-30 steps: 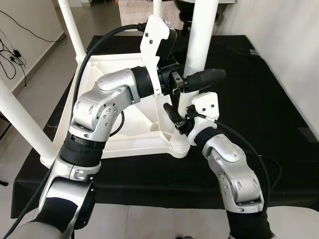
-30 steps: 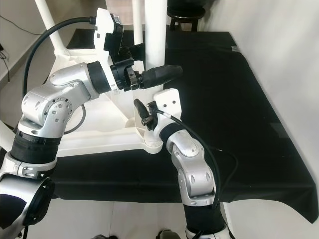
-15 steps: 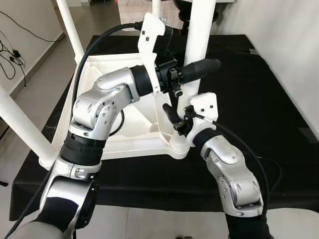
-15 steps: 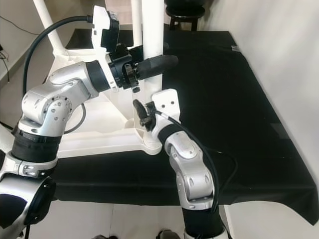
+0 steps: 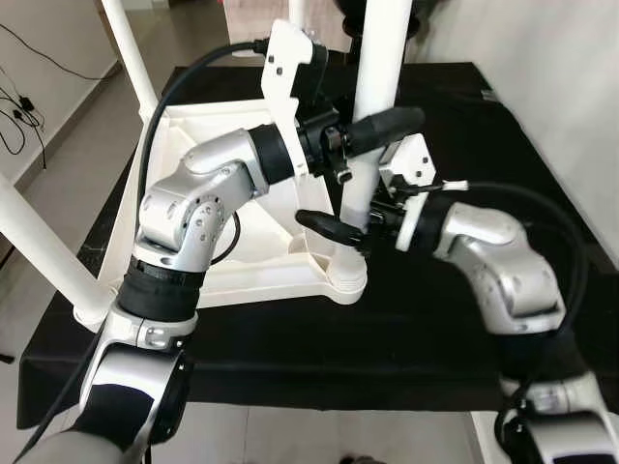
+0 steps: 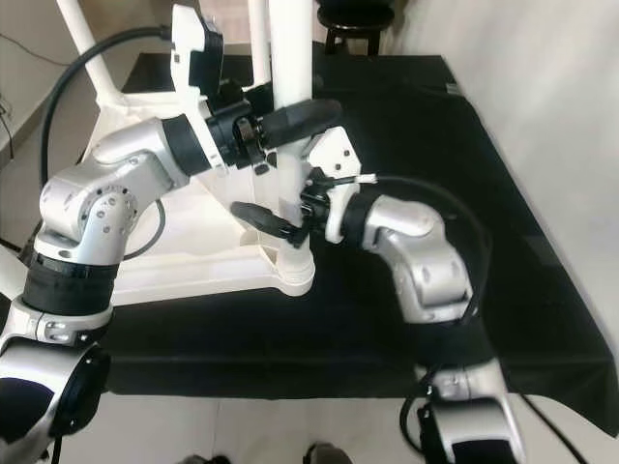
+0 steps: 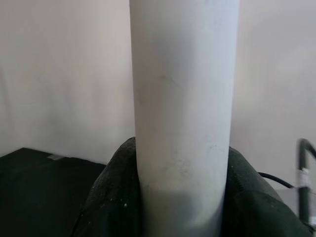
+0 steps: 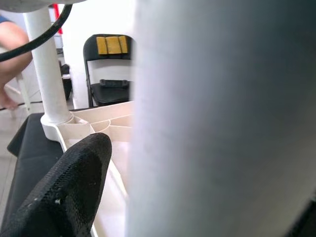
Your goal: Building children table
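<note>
The table (image 5: pixel 242 208) lay upside down on the black cloth (image 5: pixel 484 145), its near leg (image 5: pixel 372 106) upright at 12 o'clock; the left gripper (image 5: pixel 372 126) clasped it high, the right gripper (image 5: pixel 338 227) reached around it low, still open; twisting squarely seemed wisest.
</note>
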You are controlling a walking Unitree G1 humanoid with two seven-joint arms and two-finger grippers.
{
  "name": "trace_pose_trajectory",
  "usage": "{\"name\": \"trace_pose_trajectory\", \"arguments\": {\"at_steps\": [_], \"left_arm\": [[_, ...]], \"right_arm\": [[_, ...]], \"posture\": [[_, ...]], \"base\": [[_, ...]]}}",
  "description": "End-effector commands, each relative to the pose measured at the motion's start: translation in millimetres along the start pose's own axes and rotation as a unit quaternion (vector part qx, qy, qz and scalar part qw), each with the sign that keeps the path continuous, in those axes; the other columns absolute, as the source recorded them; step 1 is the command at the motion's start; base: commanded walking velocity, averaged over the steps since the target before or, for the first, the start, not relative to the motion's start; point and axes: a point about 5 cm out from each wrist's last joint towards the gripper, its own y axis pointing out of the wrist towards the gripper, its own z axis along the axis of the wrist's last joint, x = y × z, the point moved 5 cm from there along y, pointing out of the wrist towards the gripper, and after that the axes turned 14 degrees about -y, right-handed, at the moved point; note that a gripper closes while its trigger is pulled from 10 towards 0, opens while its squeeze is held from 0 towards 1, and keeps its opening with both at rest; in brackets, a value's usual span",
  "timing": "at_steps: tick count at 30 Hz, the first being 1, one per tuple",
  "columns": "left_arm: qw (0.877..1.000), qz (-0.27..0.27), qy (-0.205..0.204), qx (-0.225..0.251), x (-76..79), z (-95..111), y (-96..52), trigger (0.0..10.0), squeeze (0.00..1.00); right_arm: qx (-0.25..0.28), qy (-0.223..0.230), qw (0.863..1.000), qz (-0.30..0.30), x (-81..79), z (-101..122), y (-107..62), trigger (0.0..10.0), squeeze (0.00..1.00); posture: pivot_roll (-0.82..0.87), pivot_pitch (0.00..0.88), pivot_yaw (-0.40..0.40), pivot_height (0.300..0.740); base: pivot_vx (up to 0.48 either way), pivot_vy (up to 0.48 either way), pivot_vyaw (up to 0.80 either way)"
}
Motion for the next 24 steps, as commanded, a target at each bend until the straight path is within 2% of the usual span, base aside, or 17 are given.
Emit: {"name": "trace_pose_trajectory", "arguments": {"at_steps": [1, 8, 9, 10, 18, 24], "left_arm": [[1.0, -0.026, -0.006, -0.012, 10.4, -6, 8.0, 0.0, 0.0], [0.999, -0.028, -0.006, -0.014, 11.2, -7, 7.6, 0.0, 0.0], [0.999, -0.028, -0.006, -0.016, 11.6, -8, 7.3, 0.0, 0.0], [0.999, -0.029, -0.006, -0.018, 11.9, -8, 7.1, 0.0, 0.0], [0.999, -0.032, -0.004, -0.019, 13.3, -7, 7.4, 0.0, 0.0], [0.999, -0.033, -0.003, -0.019, 12.9, -7, 7.7, 0.0, 0.0]], "right_arm": [[0.001, 0.005, 0.999, 0.047, -6.8, -2, 10.8, 10.0, 0.0], [0.008, 0.016, 0.995, 0.099, -12.3, -5, 15.8, 10.0, 0.0], [0.006, 0.021, 0.993, 0.118, -16.6, -9, 17.3, 4.2, 0.0], [0.008, 0.027, 0.99, 0.14, -20.1, -13, 17.9, 0.0, 0.0], [0.018, 0.05, 0.983, 0.177, -26.1, -26, 17.3, 0.0, 0.0], [0.018, 0.057, 0.985, 0.16, -23.6, -33, 15.0, 0.0, 0.0]], "posture": [[-0.25, 0.132, -0.012, 0.74], [-0.23, 0.128, -0.009, 0.74], [-0.23, 0.127, -0.008, 0.74], [-0.23, 0.126, -0.006, 0.74], [-0.22, 0.131, 0.001, 0.74], [-0.23, 0.132, 0.0, 0.74]], "base": [[0.0, 0.0, 0.0], [0.0, 0.0, 0.0], [0.0, 0.0, 0.0], [0.0, 0.0, 0.0], [0.0, 0.0, 0.0], [0.0, 0.0, 0.0]]}}
